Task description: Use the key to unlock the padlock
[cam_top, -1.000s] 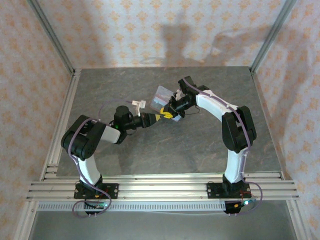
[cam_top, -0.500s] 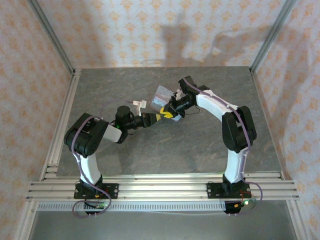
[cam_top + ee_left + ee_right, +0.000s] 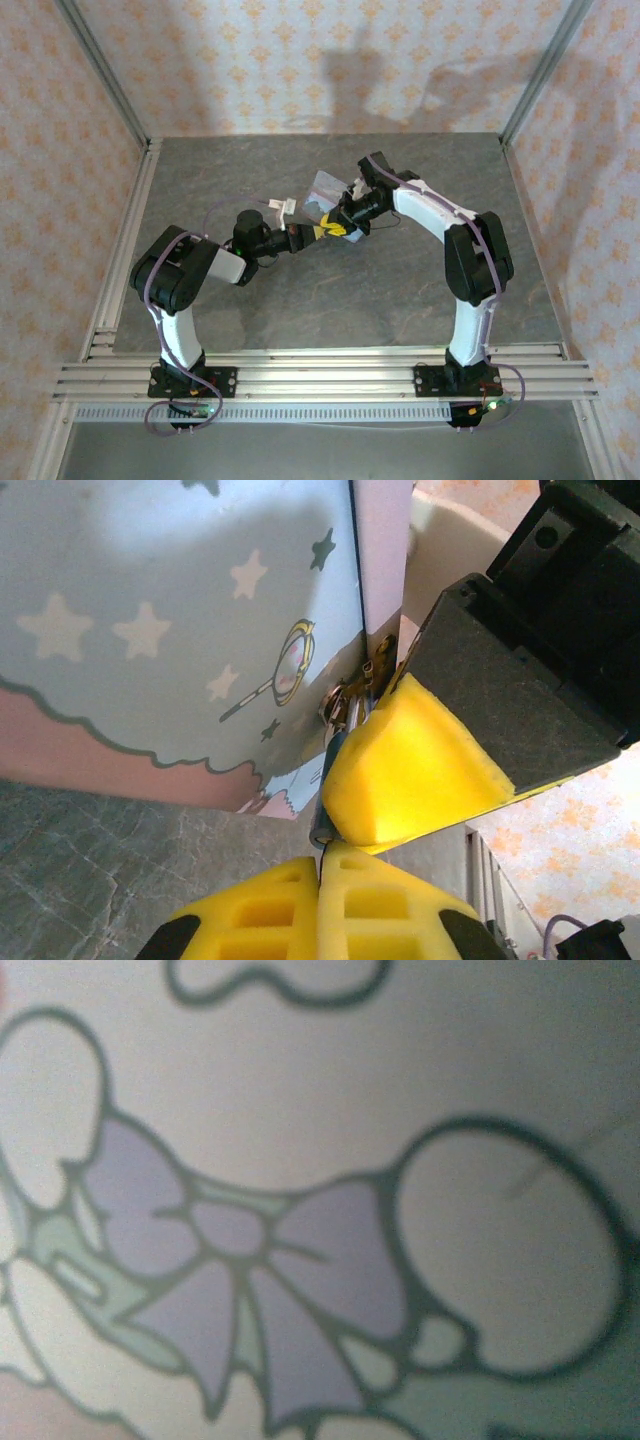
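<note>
Padlock (image 3: 323,820), tiny, dark teal, against glossy starred tin (image 3: 150,630)

Bright, even light comes from overhead, and two soft grey shadows fall on the wallpapered back wall (image 3: 300,60). Just above the left gripper (image 3: 320,870), the yellow foam pad (image 3: 410,770) looks crisp and saturated. Farther up, a dim shadow crosses the tin (image 3: 150,630). In the right wrist view the bow print (image 3: 250,1290) is blurred throughout and greyish.

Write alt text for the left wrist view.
The left gripper, shut, sits just below a tiny dark blue padlock at the clasp of a pastel blue-and-pink star-print tin. The right gripper's yellow pad overlaps the padlock from the right.
</note>
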Controlling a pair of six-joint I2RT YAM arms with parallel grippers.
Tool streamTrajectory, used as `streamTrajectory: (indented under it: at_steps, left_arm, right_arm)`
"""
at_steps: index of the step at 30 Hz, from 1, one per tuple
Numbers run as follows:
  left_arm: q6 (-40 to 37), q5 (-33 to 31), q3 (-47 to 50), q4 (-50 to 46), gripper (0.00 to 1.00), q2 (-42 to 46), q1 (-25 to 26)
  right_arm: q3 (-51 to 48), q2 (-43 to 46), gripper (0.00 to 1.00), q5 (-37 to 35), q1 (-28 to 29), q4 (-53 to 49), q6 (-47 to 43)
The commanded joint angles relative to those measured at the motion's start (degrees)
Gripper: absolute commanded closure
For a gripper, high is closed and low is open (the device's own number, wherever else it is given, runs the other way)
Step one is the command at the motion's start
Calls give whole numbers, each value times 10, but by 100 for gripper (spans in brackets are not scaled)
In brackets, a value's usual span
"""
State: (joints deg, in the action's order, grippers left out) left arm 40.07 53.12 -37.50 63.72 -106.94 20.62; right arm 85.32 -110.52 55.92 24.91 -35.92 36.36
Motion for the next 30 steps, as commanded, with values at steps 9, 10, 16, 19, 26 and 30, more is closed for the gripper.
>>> streamTrajectory:
  at_steps: [9,10,16,19,26,30]
  left_arm:
    - [2,-30,-7,37,100,3,26]
    - [-1,-35,-8,31,100,4,28]
    - [-23,-59,7,5,68,22,24]
    - [-23,-58,15,2,65,29,17]
    - [-25,-55,38,7,64,38,7]
    - [-22,-48,41,13,65,36,7]
  right_arm:
    - [-23,14,100,19,2,21,29]
    - [-24,16,100,20,2,21,29]
    - [-27,20,100,17,0,16,24]
    - [-26,19,100,17,0,16,22]
    - [-23,18,100,16,-1,13,20]
    - [-23,18,100,16,-1,13,19]
